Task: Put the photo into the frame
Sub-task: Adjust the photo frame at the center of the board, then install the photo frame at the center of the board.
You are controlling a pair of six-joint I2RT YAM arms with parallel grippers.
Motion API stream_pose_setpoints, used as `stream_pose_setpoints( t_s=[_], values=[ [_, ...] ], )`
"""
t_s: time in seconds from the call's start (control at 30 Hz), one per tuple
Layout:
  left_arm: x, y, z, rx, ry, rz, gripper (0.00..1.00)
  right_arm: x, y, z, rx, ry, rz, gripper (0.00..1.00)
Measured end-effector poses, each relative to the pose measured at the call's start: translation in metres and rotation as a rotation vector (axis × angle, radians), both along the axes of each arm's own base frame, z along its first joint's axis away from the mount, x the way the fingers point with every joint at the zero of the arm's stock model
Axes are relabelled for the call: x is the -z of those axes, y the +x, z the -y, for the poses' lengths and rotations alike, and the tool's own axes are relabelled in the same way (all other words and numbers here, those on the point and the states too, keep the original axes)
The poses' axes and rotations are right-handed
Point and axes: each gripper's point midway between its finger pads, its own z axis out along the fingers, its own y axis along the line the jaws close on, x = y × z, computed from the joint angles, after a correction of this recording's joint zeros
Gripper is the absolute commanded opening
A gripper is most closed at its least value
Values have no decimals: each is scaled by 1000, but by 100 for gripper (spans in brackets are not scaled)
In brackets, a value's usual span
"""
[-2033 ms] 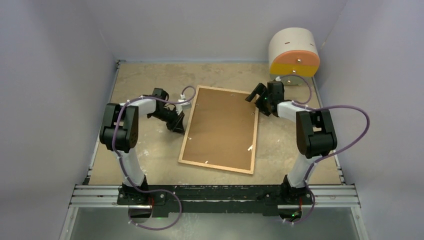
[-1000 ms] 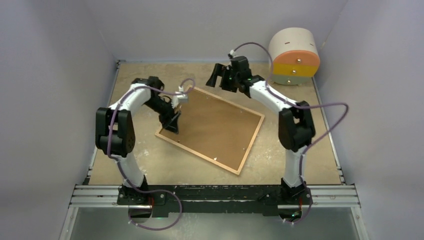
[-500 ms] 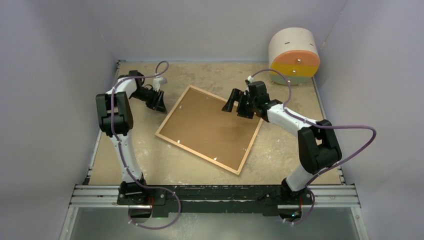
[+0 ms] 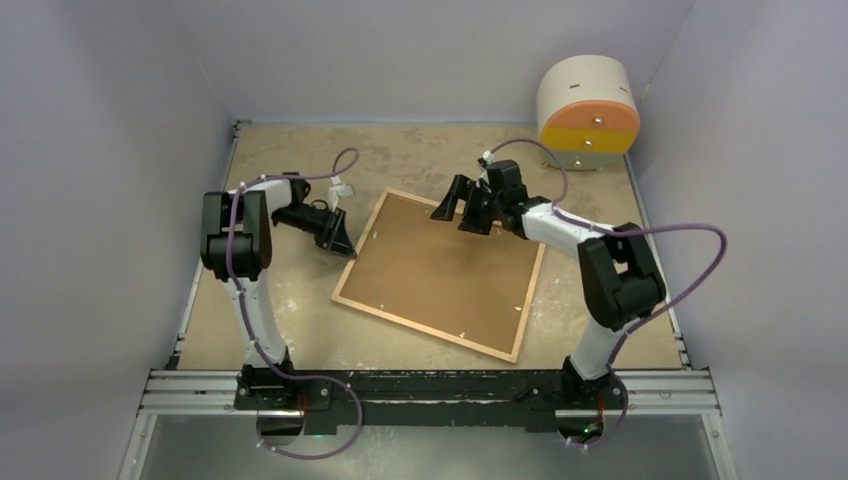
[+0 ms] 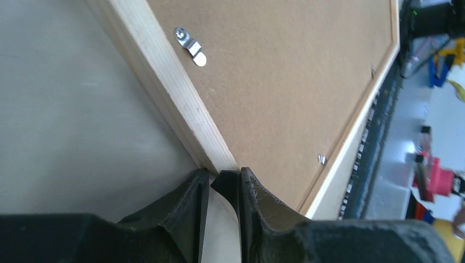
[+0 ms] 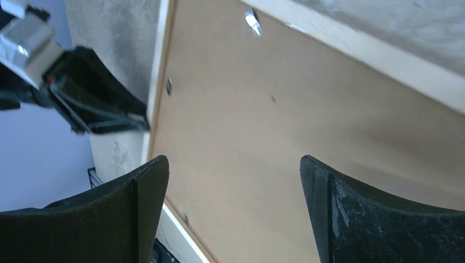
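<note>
Probably bracing frame (image 4: 425, 328) at 9 o'clock, left gripper (image 4: 342, 245) nearly together, grip unclear; right gripper (image 4: 458, 212) apart at 12 o'clock.

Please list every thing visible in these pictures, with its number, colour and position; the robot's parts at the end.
frame: one, light wood, face down mid-table, turned askew.
backing panel: one, brown, set in the frame.
metal tabs: several, silver, along the panel's edges.
photo: none in view.
round container: one, cream with orange, yellow and grey bands, far right corner.
table: one, sandy beige, under everything.
walls: three, pale lilac, left, back, right.
rail: one, black and silver, near edge.
cables: two, purple, one along each arm.
arms: two, white and black, left and right.
left fingers: black, nearly together at the frame's left edge.
right fingers: black, wide open above the panel.
</note>
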Motion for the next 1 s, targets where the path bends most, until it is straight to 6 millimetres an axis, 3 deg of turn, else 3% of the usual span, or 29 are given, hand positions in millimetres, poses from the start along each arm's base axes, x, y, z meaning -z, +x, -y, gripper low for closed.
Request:
stream_pose_setpoints(
  t_s=[0.13,0.2,0.5,0.73,1.0],
  values=[
    [2,-36,19,64,-16,-54,27,18,6,-33,-51,2,-36,87],
    [2,-45,22,79,-25,-71,26,25,4,-53,-84,5,-49,82],
    [2,-41,22,31,-33,-86,17,46,-9,-131,-187,45,-93,69],
    [2,-41,22,6,-34,-111,15,49,-5,-161,-211,88,-97,65],
    [2,-41,22,2,-33,-111,14,49,-6,-171,-210,114,-112,63]
  ],
)
